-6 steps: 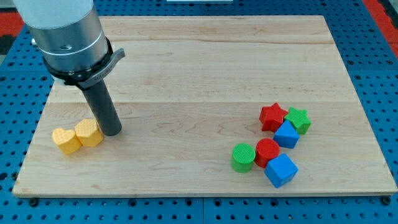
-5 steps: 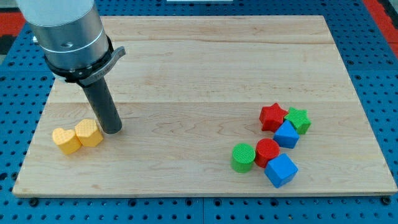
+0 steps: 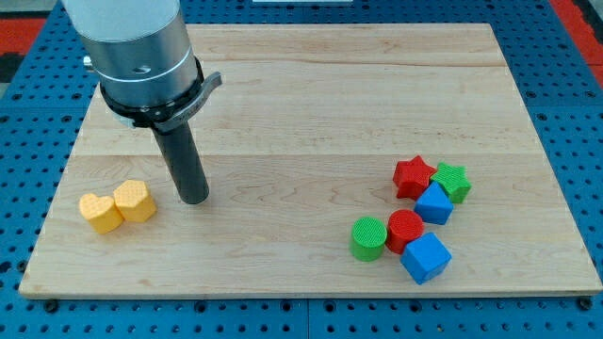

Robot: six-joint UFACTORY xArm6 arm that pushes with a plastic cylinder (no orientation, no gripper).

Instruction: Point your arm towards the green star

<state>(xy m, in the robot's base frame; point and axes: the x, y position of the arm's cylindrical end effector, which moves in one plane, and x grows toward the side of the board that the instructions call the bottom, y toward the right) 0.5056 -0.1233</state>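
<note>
Crossing toward the cluster looks like the step in hand: my tip (image 3: 194, 199) sits on the desk (image 3: 311, 104) at about nine o'clock, just beside a yellow hexagon and a yellow heart but apart from them, while the green star (image 3: 452, 181) lies well apart at about three o'clock. The tool is a plain rod with nothing to open or close, and it touches no block. That star is at the upper right of a tight group, touching a red star (image 3: 414, 176) on its nine o'clock side and a blue block (image 3: 434, 203) below it; a red cylinder (image 3: 406, 229), a green cylinder (image 3: 368, 238) and a blue cube (image 3: 426, 257) sit lower. Judging from this, the next move calls for a long slide toward three o'clock, kept slightly toward twelve so the rod approaches the star without nudging its neighbours. Bare wood fills the middle, giving ample room, and the desk's three o'clock edge lies near beyond the star.
</note>
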